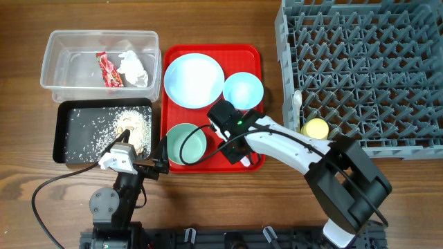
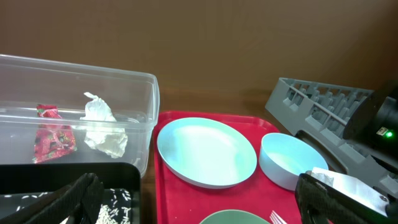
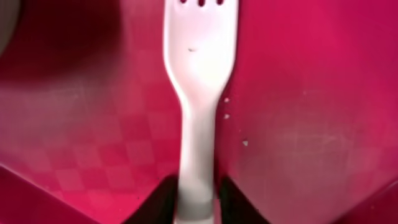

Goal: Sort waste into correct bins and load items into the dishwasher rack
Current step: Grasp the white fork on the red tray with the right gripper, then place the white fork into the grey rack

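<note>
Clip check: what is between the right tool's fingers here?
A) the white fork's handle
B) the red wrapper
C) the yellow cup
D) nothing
A: the right wrist view shows the white fork, lying on the red tray, with its handle running between the fingers of the right tool.
</note>
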{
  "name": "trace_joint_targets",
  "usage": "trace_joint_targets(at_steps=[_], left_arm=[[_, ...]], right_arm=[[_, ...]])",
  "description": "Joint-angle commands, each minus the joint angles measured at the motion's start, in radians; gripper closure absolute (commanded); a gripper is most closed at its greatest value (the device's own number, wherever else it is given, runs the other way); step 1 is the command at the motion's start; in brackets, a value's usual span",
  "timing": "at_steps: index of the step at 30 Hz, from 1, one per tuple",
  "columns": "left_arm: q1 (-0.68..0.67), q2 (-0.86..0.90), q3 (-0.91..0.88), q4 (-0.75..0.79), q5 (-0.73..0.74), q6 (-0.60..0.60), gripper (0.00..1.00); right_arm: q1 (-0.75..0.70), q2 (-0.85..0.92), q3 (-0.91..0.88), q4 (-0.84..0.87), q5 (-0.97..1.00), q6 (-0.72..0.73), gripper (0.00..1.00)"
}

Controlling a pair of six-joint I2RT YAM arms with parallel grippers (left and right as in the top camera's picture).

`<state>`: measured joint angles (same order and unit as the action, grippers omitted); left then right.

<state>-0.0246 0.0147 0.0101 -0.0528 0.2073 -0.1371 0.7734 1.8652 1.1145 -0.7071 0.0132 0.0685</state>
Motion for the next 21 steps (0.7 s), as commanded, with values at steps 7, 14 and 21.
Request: trace_joint_targets(at_steps=[7,14,21], left_arm=[[-0.003,-0.005,-0.005,-0.004,0.005,-0.005,0.00],[-0.003,-0.005,-0.005,-0.004,0.005,-0.005,0.00],[-0.003,-0.005,-0.005,-0.004,0.005,-0.005,0.00]], right_arm=[[-0.004,-0.137,0.052,-0.076,0.016,0.044,0.94],[-0.087,-0.407,0.058,-0.113,0.057,0.117,0.96],[-0.410,-0.541,0.057,-0.096,0.177,0.142,0.96]])
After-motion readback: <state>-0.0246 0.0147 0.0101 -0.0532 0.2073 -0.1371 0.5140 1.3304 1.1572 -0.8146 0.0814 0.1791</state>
